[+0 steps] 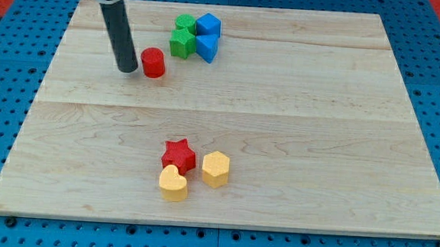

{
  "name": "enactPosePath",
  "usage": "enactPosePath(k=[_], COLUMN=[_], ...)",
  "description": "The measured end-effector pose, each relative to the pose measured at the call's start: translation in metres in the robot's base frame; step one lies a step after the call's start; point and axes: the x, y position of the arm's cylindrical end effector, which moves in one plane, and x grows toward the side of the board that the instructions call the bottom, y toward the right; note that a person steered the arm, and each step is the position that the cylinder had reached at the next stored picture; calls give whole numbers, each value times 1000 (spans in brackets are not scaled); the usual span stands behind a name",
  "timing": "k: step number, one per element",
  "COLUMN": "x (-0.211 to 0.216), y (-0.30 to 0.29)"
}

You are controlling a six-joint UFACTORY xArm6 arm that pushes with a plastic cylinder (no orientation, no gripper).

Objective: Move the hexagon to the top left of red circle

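Note:
The yellow hexagon (216, 168) lies at the lower middle of the board, just right of a red star (179, 155). The red circle (153, 62) stands in the upper left part of the board. My tip (127, 69) rests on the board just left of the red circle, a small gap apart from it. The hexagon is far below and to the right of my tip.
A yellow heart (173, 183) sits below the red star, touching it. Near the view's top is a cluster: a green circle (185, 24), a green star (183, 42), a blue cube (208, 25) and a blue triangle (207, 48). The wooden board (318, 145) lies on a blue pegboard.

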Motion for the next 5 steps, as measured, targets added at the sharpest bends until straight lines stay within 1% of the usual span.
enactPosePath(k=[1,2,3,4,5], x=[0,2,57,132,191], y=[16,16,71,164,243])
